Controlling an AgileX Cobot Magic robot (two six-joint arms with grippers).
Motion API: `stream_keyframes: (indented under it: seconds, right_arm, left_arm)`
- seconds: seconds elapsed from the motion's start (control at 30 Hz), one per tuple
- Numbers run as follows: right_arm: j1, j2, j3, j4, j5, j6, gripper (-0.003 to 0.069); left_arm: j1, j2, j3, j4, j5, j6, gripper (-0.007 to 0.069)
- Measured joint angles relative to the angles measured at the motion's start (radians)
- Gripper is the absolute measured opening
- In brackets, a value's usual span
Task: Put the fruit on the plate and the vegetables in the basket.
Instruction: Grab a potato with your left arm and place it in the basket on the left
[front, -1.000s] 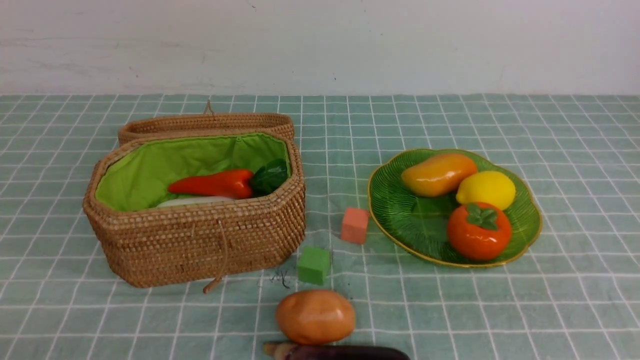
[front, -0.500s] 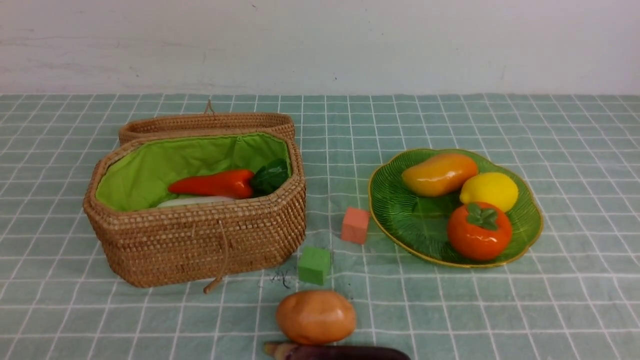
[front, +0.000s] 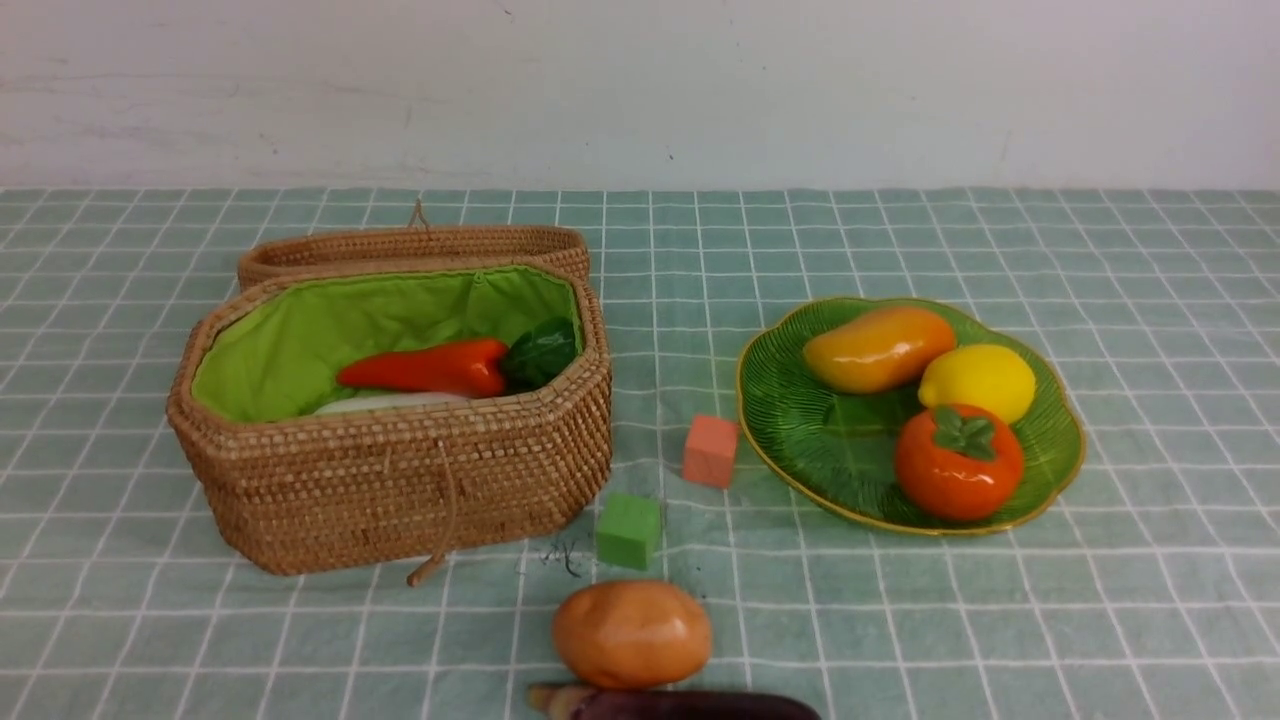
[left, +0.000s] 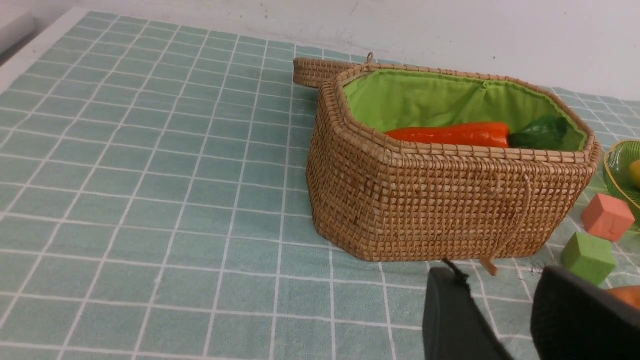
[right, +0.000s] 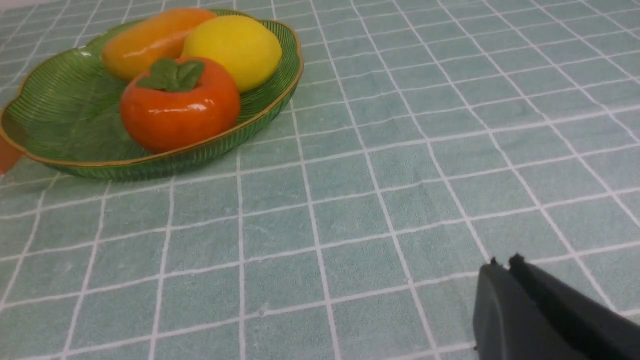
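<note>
Orange potato (front: 631, 634) and purple eggplant (front: 690, 706) wait bottom centre for the basket (front: 400, 490) — next the left gripper (left: 500, 280), parted and empty, should straddle the potato — right gripper (right: 504, 262) clenched.

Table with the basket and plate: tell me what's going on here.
A two-armed robot is sorting toy produce. The mango, lemon and persimmon lie on the plate; the red pepper and radish are in the basket. The potato and eggplant lie on the cloth, not yet sorted. Neither pincer holds anything: the left pincer is open, facing the basket; the right pincer is shut beside the plate.
</note>
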Motion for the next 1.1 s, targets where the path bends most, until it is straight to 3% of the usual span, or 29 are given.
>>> stream_keyframes:
  seconds: [1.1]
  right_arm:
    - [0.000,0.000,0.001,0.000,-0.002,0.001,0.0036]
  left_arm:
    - [0.000,0.000,0.000,0.017,-0.009,0.000,0.0238]
